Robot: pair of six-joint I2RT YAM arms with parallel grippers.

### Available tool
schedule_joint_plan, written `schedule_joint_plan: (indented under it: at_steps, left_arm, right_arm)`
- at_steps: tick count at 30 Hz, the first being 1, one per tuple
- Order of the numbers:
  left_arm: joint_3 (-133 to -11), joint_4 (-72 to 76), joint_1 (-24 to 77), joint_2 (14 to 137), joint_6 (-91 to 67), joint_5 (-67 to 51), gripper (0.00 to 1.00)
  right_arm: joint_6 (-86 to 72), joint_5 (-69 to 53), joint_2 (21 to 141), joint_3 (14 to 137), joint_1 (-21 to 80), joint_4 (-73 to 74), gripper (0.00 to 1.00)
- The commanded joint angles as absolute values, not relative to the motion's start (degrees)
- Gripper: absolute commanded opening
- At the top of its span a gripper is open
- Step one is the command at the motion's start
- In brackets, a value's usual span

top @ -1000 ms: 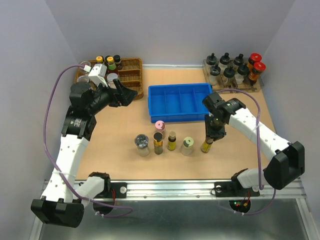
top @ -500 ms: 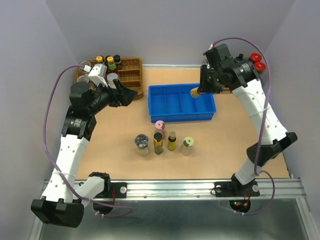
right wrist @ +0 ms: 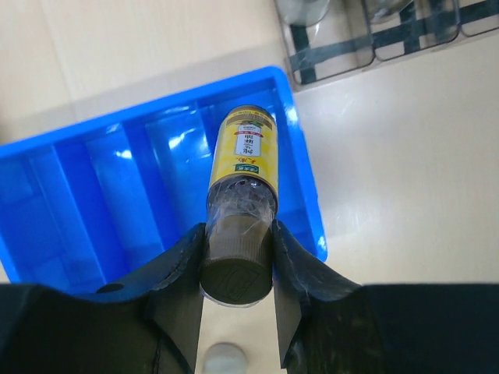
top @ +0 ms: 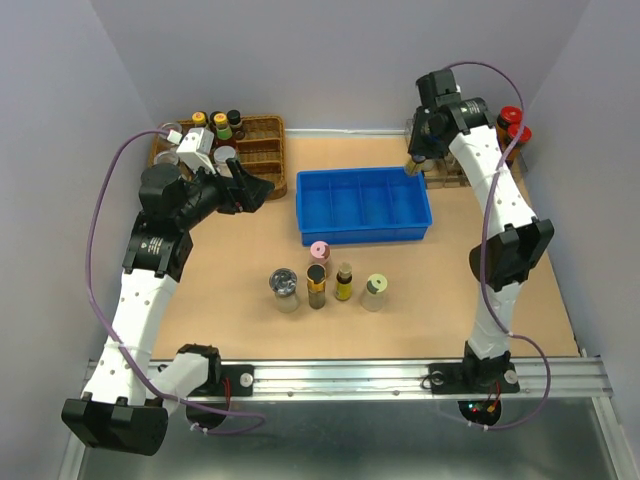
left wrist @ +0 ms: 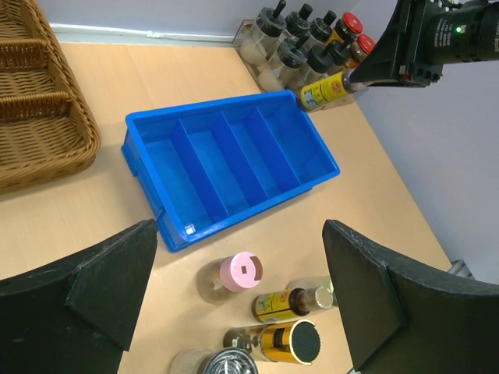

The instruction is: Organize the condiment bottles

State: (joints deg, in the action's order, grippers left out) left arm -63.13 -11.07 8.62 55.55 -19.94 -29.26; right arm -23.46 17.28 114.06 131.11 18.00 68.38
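Observation:
My right gripper [top: 413, 166] [right wrist: 238, 261] is shut on the dark cap of a slim yellow-labelled bottle [right wrist: 242, 160] [left wrist: 325, 91]. It holds the bottle above the right end of the blue bin [top: 362, 205] [right wrist: 109, 179]. On the table in front of the bin stand a silver-lidded jar [top: 284, 286], a gold bottle with a black cap [top: 317, 287] [left wrist: 295, 341], a pink-lidded jar [top: 320, 252] [left wrist: 241, 271], a small yellow bottle [top: 344, 283] [left wrist: 282, 304] and a pale-green-lidded jar [top: 375, 290]. My left gripper [top: 256, 190] [left wrist: 240, 234] is open and empty, raised left of the bin.
A wicker basket [top: 262, 150] [left wrist: 47, 117] with several bottles stands at the back left. A rack [top: 462, 160] of clear cruets with black knobs and red-capped bottles [top: 512, 125] stands at the back right, close beside the held bottle. The bin has several narrow empty compartments.
My right arm has lifted the yellow bottle from the table's front right and carried it back over the bin's far right end. The left arm has not moved.

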Motion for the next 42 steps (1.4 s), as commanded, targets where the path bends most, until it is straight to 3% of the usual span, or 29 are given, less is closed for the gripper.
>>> schedule_joint_plan:
  at_steps: [1, 7, 19, 34, 37, 42]
  left_arm:
    - [-64.7, -9.8, 8.9, 55.0, -18.6, -29.2, 0.99]
    - [-63.7, -10.1, 8.9, 53.9, -18.4, -28.5, 0.99]
    - [-62.1, -9.9, 8.9, 53.3, -18.9, -28.0, 0.99]
    - [-61.3, -11.4, 8.9, 51.6, -19.5, -27.2, 0.99]
    - [-61.1, -11.3, 8.9, 51.5, -19.9, -27.2, 0.99]
    - [-61.2, -11.2, 8.9, 51.5, -20.2, -27.2, 0.99]
  right_arm:
    - [-21.7, 13.8, 115.6, 133.1, 15.6, 60.6, 0.01]
    - [-20.6, 8.5, 116.7, 130.9, 15.1, 59.9, 0.0]
    - [-19.9, 11.9, 115.7, 122.8, 14.9, 58.1, 0.0]
    - [-19.9, 10.4, 123.6, 124.5, 13.2, 56.8, 0.01]
    - [-19.4, 10.6, 124.9, 126.1, 13.1, 56.8, 0.07]
    - [-18.7, 10.0, 126.5, 128.2, 12.7, 56.9, 0.39]
